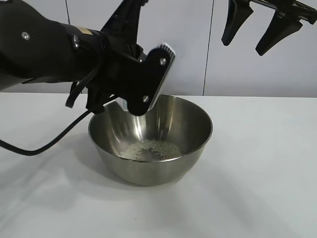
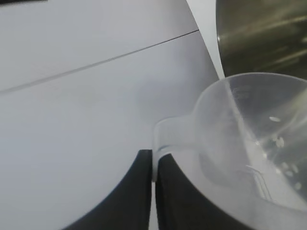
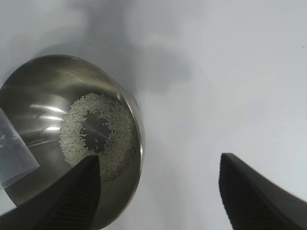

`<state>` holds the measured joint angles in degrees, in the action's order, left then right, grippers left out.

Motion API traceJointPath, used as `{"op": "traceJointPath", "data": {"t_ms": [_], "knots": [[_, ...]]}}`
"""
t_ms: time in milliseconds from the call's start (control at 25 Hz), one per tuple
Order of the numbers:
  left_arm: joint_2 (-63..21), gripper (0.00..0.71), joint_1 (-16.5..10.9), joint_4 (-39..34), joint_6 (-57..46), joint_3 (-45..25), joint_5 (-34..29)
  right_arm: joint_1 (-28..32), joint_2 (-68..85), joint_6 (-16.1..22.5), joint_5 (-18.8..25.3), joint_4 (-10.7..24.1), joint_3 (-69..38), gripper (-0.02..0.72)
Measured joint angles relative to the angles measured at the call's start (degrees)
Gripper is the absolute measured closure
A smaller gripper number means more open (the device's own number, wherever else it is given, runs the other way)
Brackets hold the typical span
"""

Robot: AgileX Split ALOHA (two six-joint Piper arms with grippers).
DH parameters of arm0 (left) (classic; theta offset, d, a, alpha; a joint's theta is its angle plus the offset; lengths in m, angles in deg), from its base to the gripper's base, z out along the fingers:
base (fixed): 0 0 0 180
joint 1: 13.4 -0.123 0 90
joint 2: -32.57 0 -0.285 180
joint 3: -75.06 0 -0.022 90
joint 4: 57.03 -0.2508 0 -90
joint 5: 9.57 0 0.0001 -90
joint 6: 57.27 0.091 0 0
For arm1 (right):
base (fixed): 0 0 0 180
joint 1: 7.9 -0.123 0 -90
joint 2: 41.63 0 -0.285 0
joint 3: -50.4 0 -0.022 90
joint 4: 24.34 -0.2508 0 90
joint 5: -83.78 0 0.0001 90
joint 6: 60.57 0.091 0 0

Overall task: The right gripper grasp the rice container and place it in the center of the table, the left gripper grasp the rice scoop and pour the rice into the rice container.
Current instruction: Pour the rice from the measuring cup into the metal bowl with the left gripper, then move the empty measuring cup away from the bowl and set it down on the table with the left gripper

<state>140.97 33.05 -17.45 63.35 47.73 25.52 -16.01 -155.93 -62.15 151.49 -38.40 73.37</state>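
The steel rice container stands mid-table with a thin ring of rice on its bottom. My left gripper is shut on the short handle of the translucent rice scoop. It holds the scoop tipped over the container's rim, and only a few grains cling inside the scoop. In the exterior view the left wrist hides most of the scoop. My right gripper hangs open and empty, high above the container's right side. In the right wrist view that gripper looks down on the container, the rice and a corner of the scoop.
The white table stretches bare to the right and front of the container. The left arm's black cable loops over the table at the left. A pale wall stands behind.
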Motion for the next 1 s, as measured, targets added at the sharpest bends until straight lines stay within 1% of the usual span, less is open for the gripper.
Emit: {"op": "traceJointPath", "data": {"t_ms": [160,280,400,600,640,720,800,880,1000], "knots": [[-0.06,0.702,-1.81,4.11,-16.99,0.00,0.00,0.00,0.00,0.00,0.00,0.00,0.00,0.219],[-0.59,0.702,-4.77,6.47,-30.85,0.00,-0.33,0.00,0.00,0.00,0.00,0.00,0.00,0.219],[-2.29,0.702,-9.66,6.86,-47.19,0.00,-2.45,0.00,0.00,0.00,0.00,0.00,0.00,0.219],[-4.74,0.702,-19.81,5.85,-72.60,0.04,-9.36,0.00,0.00,0.00,-0.14,0.00,0.00,0.219],[-4.74,0.702,-21.58,4.29,-76.33,0.04,-10.59,0.00,0.00,0.00,-0.14,0.00,0.00,0.219],[-4.74,0.702,-24.22,-0.65,-85.53,-0.30,-12.56,0.00,0.00,-0.11,-0.14,0.00,0.00,0.219],[-4.74,0.702,-26.37,-7.17,-94.55,-1.56,-12.12,0.00,0.00,-0.25,-0.23,0.00,0.00,0.219],[-4.74,0.702,-28.16,-15.01,-105.07,-4.51,-9.53,0.00,0.00,-0.40,-0.65,0.00,0.00,0.219],[-4.68,0.702,-30.94,-27.55,-117.82,-11.16,0.14,0.00,0.00,-0.61,-1.47,0.00,0.00,0.219]]}}
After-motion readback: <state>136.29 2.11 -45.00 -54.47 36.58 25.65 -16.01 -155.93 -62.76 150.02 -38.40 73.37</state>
